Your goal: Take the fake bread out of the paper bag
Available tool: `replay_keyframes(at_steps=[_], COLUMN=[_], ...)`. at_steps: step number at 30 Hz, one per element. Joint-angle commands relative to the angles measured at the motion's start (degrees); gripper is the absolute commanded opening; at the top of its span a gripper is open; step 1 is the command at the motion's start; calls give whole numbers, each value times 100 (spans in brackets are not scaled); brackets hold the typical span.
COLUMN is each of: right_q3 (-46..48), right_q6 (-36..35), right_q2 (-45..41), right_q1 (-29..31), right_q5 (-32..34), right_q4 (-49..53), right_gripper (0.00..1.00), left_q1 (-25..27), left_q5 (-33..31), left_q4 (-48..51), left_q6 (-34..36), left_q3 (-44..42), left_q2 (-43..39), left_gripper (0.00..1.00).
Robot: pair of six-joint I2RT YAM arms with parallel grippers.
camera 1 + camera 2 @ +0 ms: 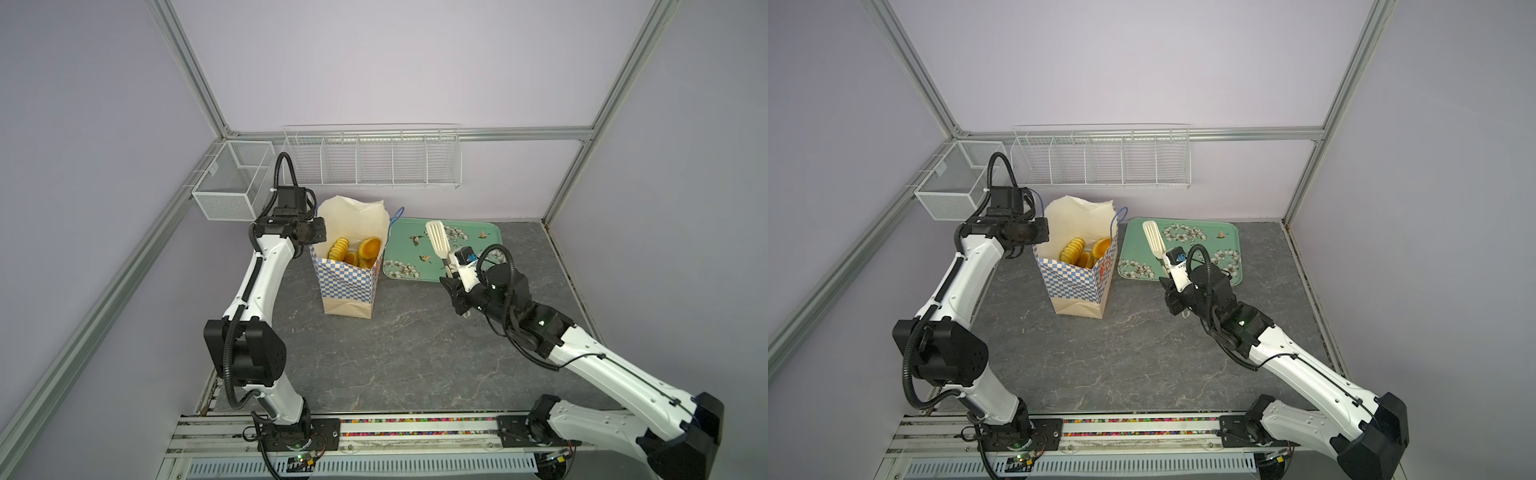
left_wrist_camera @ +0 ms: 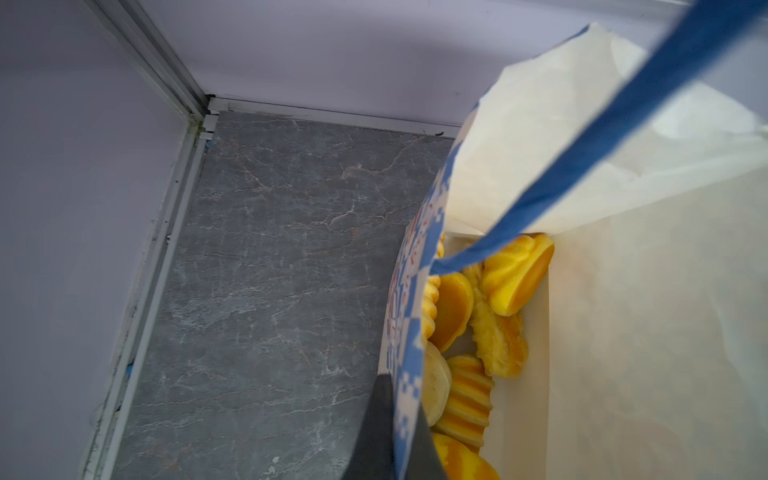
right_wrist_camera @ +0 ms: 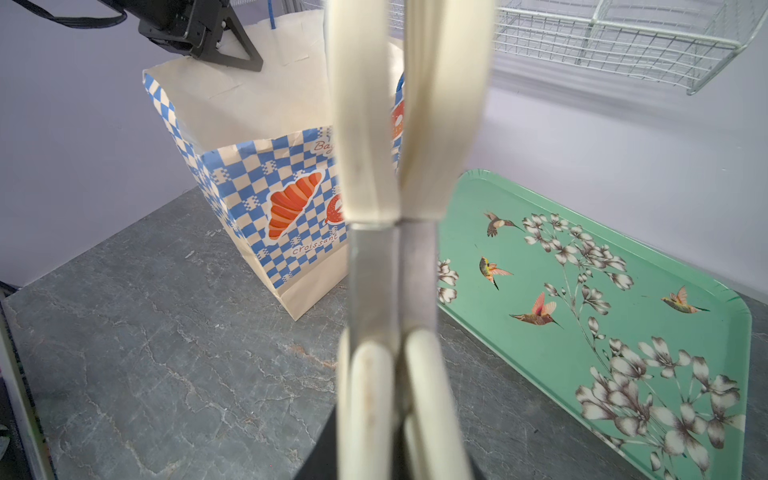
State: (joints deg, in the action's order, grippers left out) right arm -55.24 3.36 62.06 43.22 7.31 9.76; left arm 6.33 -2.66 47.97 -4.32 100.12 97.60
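The paper bag (image 1: 349, 286) (image 1: 1075, 286) stands upright and open on the grey table, left of centre. Several glossy orange pieces of fake bread (image 1: 338, 249) (image 1: 1075, 249) (image 2: 515, 278) lie inside it. My left gripper (image 2: 401, 399) (image 1: 314, 243) is shut on the bag's left rim, with one dark finger outside the wall and one inside. A blue cord handle (image 2: 602, 137) crosses the left wrist view. My right gripper (image 3: 395, 457) (image 1: 451, 272) is shut on cream-tipped metal tongs (image 3: 374, 270) (image 1: 438, 241), right of the bag and over the tray's near edge. The tongs are closed and hold nothing.
A green flowered tray (image 1: 490, 241) (image 3: 540, 353) lies flat to the right of the bag. A white wire rack (image 1: 374, 162) hangs on the back wall, and a mesh basket (image 1: 232, 183) sits on the left rail. Bare table stretches in front of the bag.
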Motion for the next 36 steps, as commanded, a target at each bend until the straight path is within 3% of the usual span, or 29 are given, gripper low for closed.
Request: replay_keyframes(at_steps=[1,7,12,26,36], right_q3=[-253,-430,-523,-741,-571], right_q6=[-42,84,185,506,683], right_q2=[38,195,210,139,-510], right_q1=[-23,-19,-19,11,58], right_q5=[20,-147,-237,-489,-573], right_q4=[-98,50,313,1620,2234], right_gripper=[23,23,25,27,28], left_q1=[-53,-51,23,1518,2195], left_q5=[-727,-1126,-996,-1343,-1579], left_q4=[250,210,-22,-761,-1017], left_q6=[604,1312,1556,1466,1105], left_q3=[252,-140,-669,-2395,-2750], left_q2=[-320,-819,-1295,-2221,-2809], left_gripper=[0,0,0,0,0])
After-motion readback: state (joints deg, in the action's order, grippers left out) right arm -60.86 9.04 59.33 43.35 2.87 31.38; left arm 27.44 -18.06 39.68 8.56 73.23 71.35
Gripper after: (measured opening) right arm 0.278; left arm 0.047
